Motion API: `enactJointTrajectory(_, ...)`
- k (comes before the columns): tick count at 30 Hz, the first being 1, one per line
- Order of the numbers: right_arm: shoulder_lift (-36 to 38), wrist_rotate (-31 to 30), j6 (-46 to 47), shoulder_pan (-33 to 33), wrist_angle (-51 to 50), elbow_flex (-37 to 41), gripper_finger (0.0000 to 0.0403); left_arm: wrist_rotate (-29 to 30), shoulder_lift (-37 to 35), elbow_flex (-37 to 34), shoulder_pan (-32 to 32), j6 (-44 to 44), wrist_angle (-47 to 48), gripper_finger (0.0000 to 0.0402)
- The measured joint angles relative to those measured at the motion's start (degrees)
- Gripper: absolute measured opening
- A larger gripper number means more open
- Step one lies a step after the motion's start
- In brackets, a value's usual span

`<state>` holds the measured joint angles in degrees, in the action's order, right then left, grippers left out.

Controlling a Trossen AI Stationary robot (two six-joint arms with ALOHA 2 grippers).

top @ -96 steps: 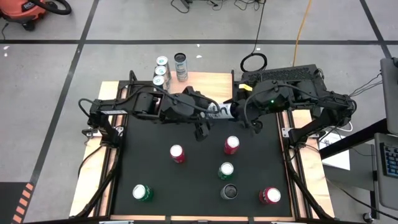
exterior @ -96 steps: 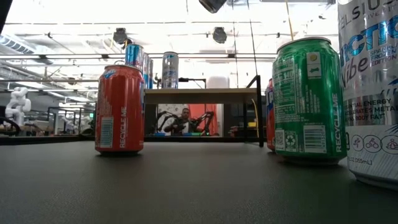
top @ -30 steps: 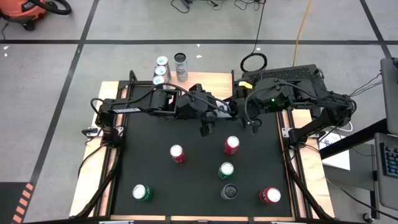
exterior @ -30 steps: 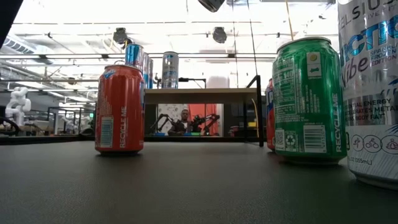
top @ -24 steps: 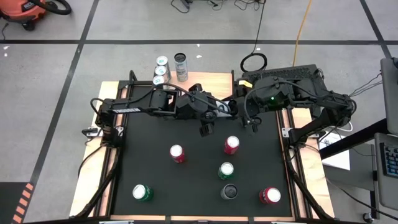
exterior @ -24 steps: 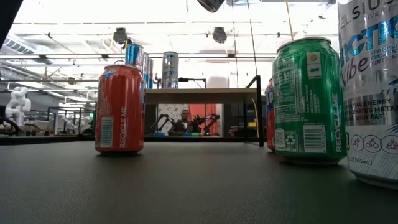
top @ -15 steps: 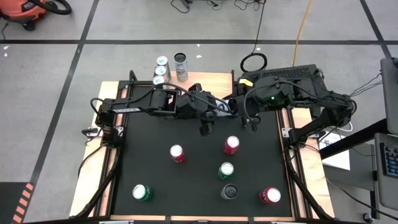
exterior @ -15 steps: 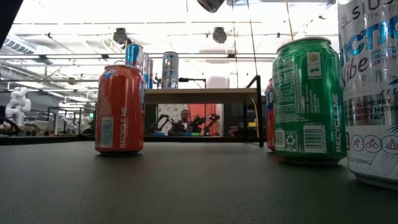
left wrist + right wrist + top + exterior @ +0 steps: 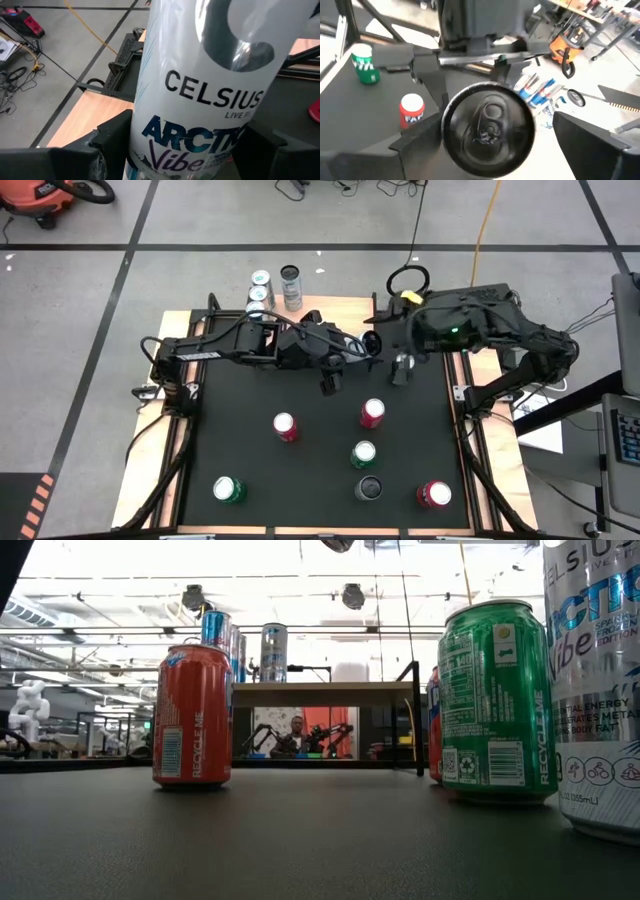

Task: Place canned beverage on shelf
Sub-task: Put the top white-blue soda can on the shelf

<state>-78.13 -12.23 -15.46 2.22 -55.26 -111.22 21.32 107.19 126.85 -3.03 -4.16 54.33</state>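
A white Celsius can (image 9: 200, 95) hangs above the far middle of the black tabletop (image 9: 250, 460), with my left gripper (image 9: 185, 155) shut on it. My right gripper (image 9: 497, 137) faces the can's top end (image 9: 487, 129). It is open, with a finger standing off on each side of that end. In the high view the two grippers meet, my left gripper (image 9: 352, 350) beside my right gripper (image 9: 388, 345). The light-wood shelf (image 9: 340, 310) stands at the far edge on black legs. Four cans (image 9: 262, 280) stand on its left part. My left gripper pinches the Celsius can's printed side wall (image 9: 150, 135) between its two fingers, one on each side. The can reaches on ahead of the fingers, its top end toward my right gripper. It is lifted clear of the table and tilted.
Several cans stand on the tabletop: red ones (image 9: 285, 426) (image 9: 372, 412) (image 9: 433, 494), green ones (image 9: 363, 453) (image 9: 229, 489) and a dark one (image 9: 368, 488). The shelf's right part (image 9: 360, 688) is bare wood. A person sits in the room beyond the table.
My right gripper has opened off the can's top end, rolled, and drawn back a little up and toward the far side. The can has passed to my left gripper, which has closed on it and moved a little.
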Motion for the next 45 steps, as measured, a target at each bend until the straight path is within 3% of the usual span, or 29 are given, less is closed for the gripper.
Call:
enactJointTrajectory(8, 5.29, -0.4, 5.83, -0.78, 0.7, -0.05, 0.0352, 1.49, -0.98, -0.02, -0.02, 0.03, -2.9, 0.0272)
enactJointTrajectory(14, 8.19, 0.03, 15.63, -3.76, -2.99, 0.07, 0.0352, 6.1, -2.77, -0.02, 0.31, -3.37, -14.32, 0.0272)
enactJointTrajectory(18, 10.38, 0.29, 20.17, -4.19, -4.17, 4.29, 0.0352, 9.81, -3.69, 0.0, 0.39, -7.84, -23.35, 0.0272)
enactJointTrajectory(23, 13.16, 0.69, 24.05, -4.15, 5.65, 13.54, 0.0352, 12.47, -4.16, 0.02, 0.39, -9.09, -31.83, 0.0272)
enactJointTrajectory(30, 12.97, 6.35, 30.37, -5.72, 24.43, 20.5, 0.0352, 13.08, -4.08, 0.02, 0.39, -13.13, -37.92, 0.0272)
enactJointTrajectory(42, 9.71, 10.88, 29.48, -8.77, 31.56, 20.67, 0.0355, 13.17, -3.68, 0.02, -0.11, -18.01, -38.41, 0.0272)
enactJointTrajectory(45, 9.42, 8.76, 27.25, -8.52, 31.58, 20.67, 0.0355, 13.63, -3.67, 0.02, -0.14, -18.0, -39.34, 0.0272)
